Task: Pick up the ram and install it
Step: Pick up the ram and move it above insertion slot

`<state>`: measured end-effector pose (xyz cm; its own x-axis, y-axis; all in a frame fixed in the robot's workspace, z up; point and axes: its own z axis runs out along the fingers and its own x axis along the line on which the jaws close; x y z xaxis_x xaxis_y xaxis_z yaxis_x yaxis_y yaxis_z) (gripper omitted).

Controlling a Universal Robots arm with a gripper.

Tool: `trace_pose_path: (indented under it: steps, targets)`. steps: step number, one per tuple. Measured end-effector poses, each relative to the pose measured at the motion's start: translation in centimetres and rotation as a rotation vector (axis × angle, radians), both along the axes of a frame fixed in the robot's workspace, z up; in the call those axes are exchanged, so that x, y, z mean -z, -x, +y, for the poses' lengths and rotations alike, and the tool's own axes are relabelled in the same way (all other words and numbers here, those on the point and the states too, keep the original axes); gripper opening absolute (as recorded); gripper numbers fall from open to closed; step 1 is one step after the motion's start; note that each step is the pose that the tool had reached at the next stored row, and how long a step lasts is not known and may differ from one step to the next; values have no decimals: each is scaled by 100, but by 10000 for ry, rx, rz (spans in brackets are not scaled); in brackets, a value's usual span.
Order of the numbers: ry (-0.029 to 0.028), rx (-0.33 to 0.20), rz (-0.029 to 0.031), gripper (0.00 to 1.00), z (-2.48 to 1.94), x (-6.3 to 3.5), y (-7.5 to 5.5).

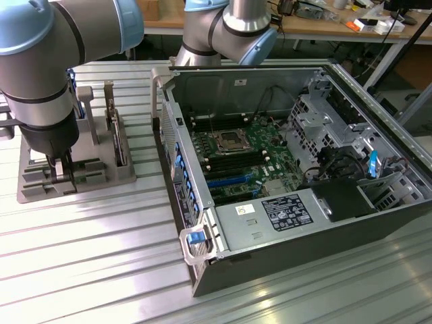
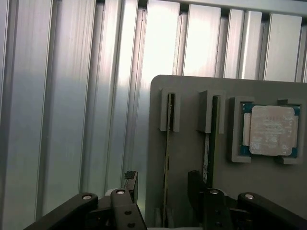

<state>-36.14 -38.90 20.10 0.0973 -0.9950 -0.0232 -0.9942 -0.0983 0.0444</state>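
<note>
The jaws stand wide open, with nothing held. Their two dark fingers (image 2: 130,187) straddle the ram (image 2: 167,163), a thin green stick that stands on its edge in a slot of the grey holder (image 2: 187,143). There is a gap between the ram and each finger, so it sits in its slot ungripped. One finger hangs past the holder's edge, over the ribbed metal counter (image 2: 72,120). The other finger is just beside a second green stick (image 2: 207,143), which stands in the neighbouring slot parallel to the ram; whether that finger touches it cannot be told. Beyond the second stick, a square silver processor (image 2: 272,130) lies flat in its own recess of the holder.

In the exterior view, the arm (image 1: 40,88) reaches straight down onto the holder at the exterior view's left. To the exterior view's right, near the holder, an open computer case (image 1: 304,256) lies on the counter, its green motherboard (image 1: 243,158) exposed.
</note>
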Motion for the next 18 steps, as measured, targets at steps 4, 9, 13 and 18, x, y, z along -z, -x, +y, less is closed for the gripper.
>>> trace_pose_path:
  steps: [4, 9, 13, 18]
  targets:
    - [0, 0, 0, 34, 0, 0, 0]
    - [0, 0, 0, 14, 0, 0, 0]
    - [0, -1, 0, 14, 0, 0, 0]
    - [-1, -1, -1, 14, 0, -24, 0]
